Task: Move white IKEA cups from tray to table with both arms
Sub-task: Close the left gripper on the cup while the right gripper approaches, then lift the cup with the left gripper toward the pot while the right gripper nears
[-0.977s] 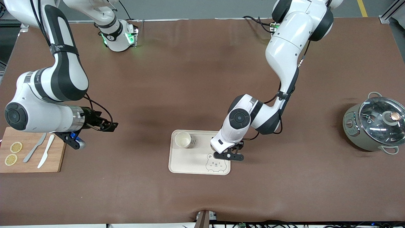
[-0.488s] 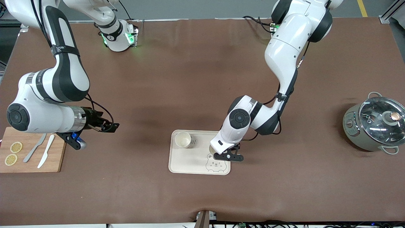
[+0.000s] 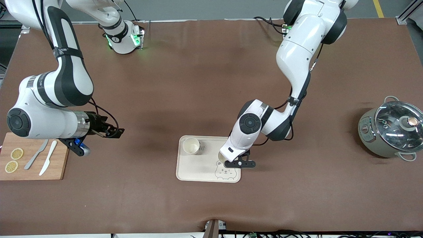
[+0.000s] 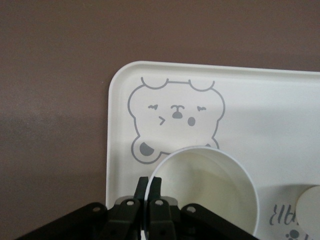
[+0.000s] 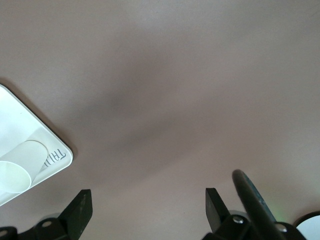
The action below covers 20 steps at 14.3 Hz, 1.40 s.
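One white cup (image 3: 191,145) stands upright on the cream bear tray (image 3: 198,172), at the corner toward the right arm's end. It also shows in the right wrist view (image 5: 17,167). My left gripper (image 3: 231,161) is shut on the rim of the second white cup (image 4: 210,185), one finger inside and one outside. It holds the cup upright just beside the bear drawing (image 4: 175,117). I cannot tell if the cup touches the tray. In the front view only a bit of this cup (image 3: 220,156) shows under the wrist. My right gripper (image 3: 112,132) is open and empty over bare table (image 5: 147,207).
A wooden cutting board (image 3: 56,165) with lemon slices and two knives lies under the right arm's wrist, at that arm's end. A grey pot with a glass lid (image 3: 393,129) stands at the left arm's end. Brown table surrounds the tray.
My left gripper has closed on the rim of the cup near the bear drawing and has barely moved. The right arm has barely shifted.
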Each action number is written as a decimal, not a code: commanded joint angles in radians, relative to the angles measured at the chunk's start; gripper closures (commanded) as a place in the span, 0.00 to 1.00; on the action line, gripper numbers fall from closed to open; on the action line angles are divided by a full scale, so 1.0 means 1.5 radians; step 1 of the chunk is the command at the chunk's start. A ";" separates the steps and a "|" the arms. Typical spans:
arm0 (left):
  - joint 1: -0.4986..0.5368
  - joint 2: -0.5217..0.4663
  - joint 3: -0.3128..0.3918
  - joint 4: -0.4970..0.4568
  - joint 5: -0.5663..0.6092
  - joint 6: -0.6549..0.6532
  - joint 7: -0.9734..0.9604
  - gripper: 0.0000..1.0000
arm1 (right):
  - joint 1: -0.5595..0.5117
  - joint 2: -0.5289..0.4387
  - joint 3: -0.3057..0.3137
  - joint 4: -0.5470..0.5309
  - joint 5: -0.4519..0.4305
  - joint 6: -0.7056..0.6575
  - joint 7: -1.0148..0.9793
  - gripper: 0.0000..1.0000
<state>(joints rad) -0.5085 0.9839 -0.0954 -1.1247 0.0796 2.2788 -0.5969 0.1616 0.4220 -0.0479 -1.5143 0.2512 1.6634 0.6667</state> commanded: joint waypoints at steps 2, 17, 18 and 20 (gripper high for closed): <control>-0.003 -0.020 0.008 0.011 0.005 -0.025 -0.037 1.00 | -0.002 -0.002 -0.002 -0.001 0.008 -0.007 0.013 0.00; 0.100 -0.481 0.006 -0.407 0.010 -0.139 0.152 1.00 | 0.069 0.027 -0.002 0.004 0.013 0.068 0.160 0.00; 0.107 -0.507 0.005 -0.442 0.010 -0.132 0.171 1.00 | 0.073 0.028 -0.002 0.004 0.011 0.068 0.166 0.00; 0.133 -0.554 0.004 -0.508 0.010 -0.104 0.212 1.00 | 0.080 0.030 -0.002 0.007 0.013 0.075 0.182 0.00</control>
<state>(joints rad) -0.3398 0.2602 -0.0866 -1.7321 0.0798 2.0631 -0.3303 0.2688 0.4611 -0.0443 -1.5150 0.2530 1.7674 0.9049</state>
